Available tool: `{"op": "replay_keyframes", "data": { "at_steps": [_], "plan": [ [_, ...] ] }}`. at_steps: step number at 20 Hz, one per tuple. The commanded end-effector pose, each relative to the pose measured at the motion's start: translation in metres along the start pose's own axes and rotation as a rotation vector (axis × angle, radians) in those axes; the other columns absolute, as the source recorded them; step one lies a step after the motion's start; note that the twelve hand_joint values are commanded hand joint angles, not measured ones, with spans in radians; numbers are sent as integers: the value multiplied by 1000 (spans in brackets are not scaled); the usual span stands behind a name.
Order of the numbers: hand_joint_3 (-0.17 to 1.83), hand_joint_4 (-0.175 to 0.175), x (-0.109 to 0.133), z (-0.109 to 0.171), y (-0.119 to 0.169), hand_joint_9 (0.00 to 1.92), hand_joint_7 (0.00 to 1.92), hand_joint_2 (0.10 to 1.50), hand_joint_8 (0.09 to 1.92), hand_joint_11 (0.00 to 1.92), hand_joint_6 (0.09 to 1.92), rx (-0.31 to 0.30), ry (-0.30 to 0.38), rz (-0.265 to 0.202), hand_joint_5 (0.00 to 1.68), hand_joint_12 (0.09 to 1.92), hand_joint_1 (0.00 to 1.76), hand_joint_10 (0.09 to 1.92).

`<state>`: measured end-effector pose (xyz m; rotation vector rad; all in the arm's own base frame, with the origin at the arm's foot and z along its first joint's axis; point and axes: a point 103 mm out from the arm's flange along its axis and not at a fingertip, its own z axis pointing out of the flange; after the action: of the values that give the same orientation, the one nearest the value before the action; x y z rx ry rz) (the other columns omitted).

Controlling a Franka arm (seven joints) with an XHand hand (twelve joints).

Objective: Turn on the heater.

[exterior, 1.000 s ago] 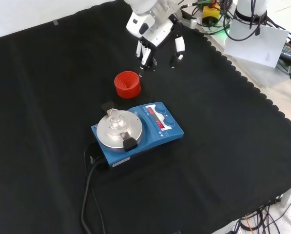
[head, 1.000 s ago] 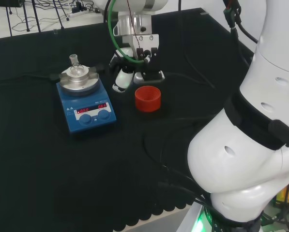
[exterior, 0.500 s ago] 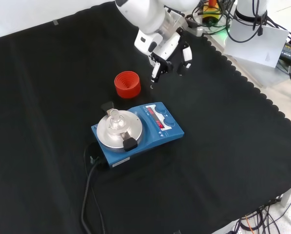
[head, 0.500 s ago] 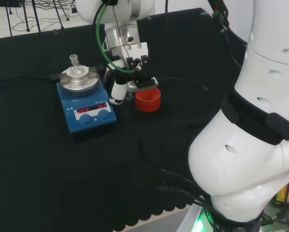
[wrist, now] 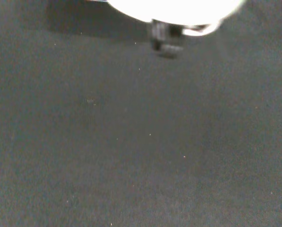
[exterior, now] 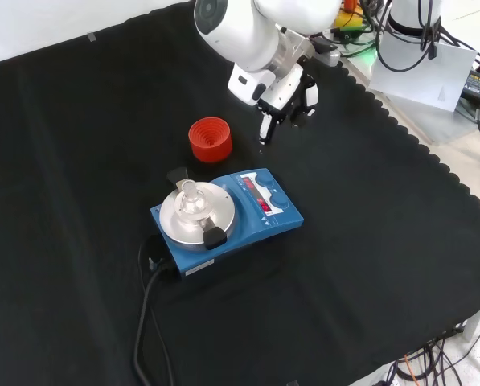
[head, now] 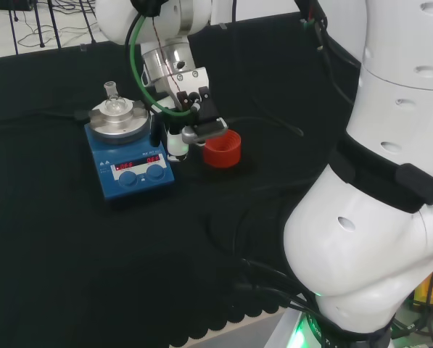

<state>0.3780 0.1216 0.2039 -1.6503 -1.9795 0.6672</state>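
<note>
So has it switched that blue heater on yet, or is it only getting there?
Not yet pressed, it seems. The hand hangs above the cloth between the red ring and the blue heater, touching neither. The heater's red display is lit. Left: reaching the front knobs and working one.

Even, bright room light falls from above; the black cloth [exterior: 368, 241] soaks it up, with hardly a shadow. The white arm [head: 390, 217] glares. In the wrist view the hand [wrist: 174, 9] is a blown-out, blurred white patch.

The heater [head: 129, 156] shows red letters, reading OFF.
</note>
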Motion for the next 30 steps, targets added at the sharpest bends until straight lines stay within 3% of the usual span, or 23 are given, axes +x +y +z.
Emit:
{"op": "replay_keyframes", "data": {
  "at_steps": [1,7,17,30],
  "plan": [
    [1053,-90,13,4,3,1628,1518,588,1920,1430,87,64,-36,-21,443,1343,1451,1584],
    [1171,-68,34,9,12,1658,1554,539,1920,1430,87,114,-69,-51,347,1408,1498,1624],
    [1191,-60,59,11,20,1664,1561,530,1920,1434,87,179,-96,-78,321,1416,1504,1630],
    [1214,-56,57,18,31,1670,1566,520,1920,1441,87,211,-113,-74,306,1422,1503,1633]
  ]
}}
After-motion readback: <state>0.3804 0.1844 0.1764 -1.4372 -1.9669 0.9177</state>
